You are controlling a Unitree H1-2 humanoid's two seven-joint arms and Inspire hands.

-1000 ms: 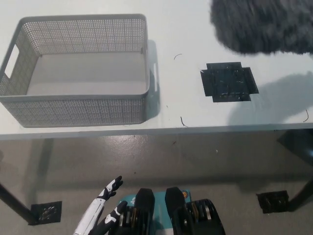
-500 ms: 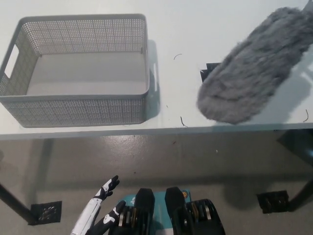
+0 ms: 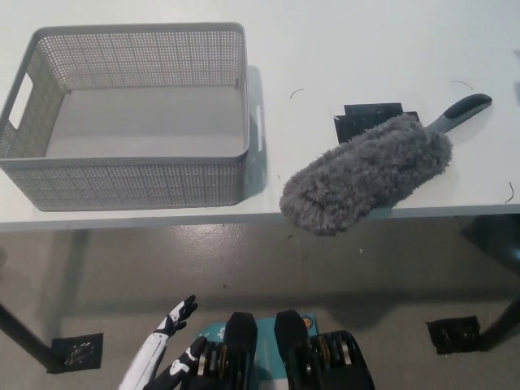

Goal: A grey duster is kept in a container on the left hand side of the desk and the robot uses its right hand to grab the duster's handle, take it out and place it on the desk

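Our left hand [image 3: 166, 345] hangs low beside the body, fingers [image 3: 184, 308] spread and empty; our right hand is out of view. The grey duster [image 3: 366, 172] lies on the desk [image 3: 325, 49], head overhanging the front edge, handle [image 3: 461, 110] free. The container [image 3: 130, 114] stands empty: placing looks done. Half a second ago the duster hung higher.
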